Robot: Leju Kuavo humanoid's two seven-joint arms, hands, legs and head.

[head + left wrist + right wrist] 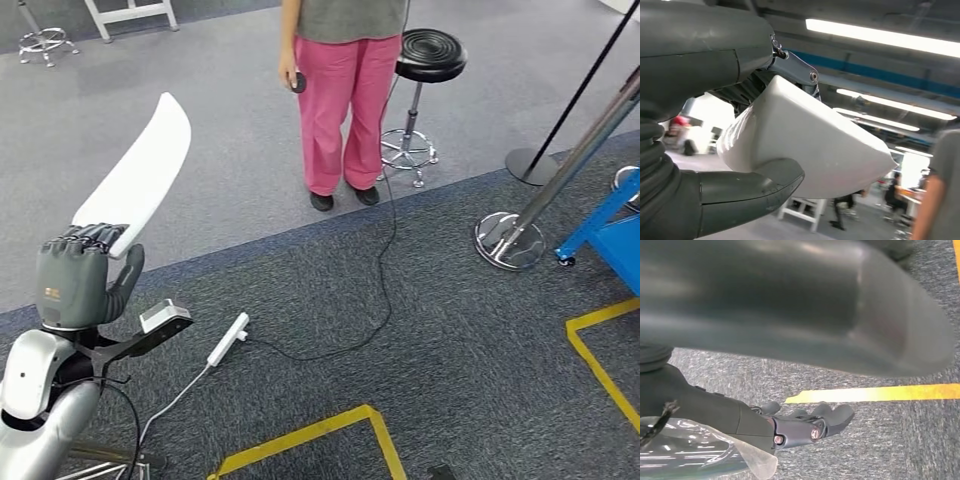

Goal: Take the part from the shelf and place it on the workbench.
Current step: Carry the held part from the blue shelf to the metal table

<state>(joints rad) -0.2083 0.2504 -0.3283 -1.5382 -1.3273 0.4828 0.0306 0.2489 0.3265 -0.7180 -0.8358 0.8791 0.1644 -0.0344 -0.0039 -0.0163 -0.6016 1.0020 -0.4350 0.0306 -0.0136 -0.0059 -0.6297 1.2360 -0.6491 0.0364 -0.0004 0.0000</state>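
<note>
Left hand (79, 275) grips the white part (140, 170) at its lower end, thumb under, fingers over; the long curved shell juts up and away beyond the fingers. Likely light, stiff, smooth plastic: slippery, so leverage may twist it; a hold nearer mid-length seems safer. Right hand (810, 422) hangs over carpet, holding nothing, fingers loosely extended.

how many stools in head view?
2 for sure: a black-seated stool beside the person, and a chrome stool base at the far left corner, seat cut off. More may sit outside the frame.
</note>
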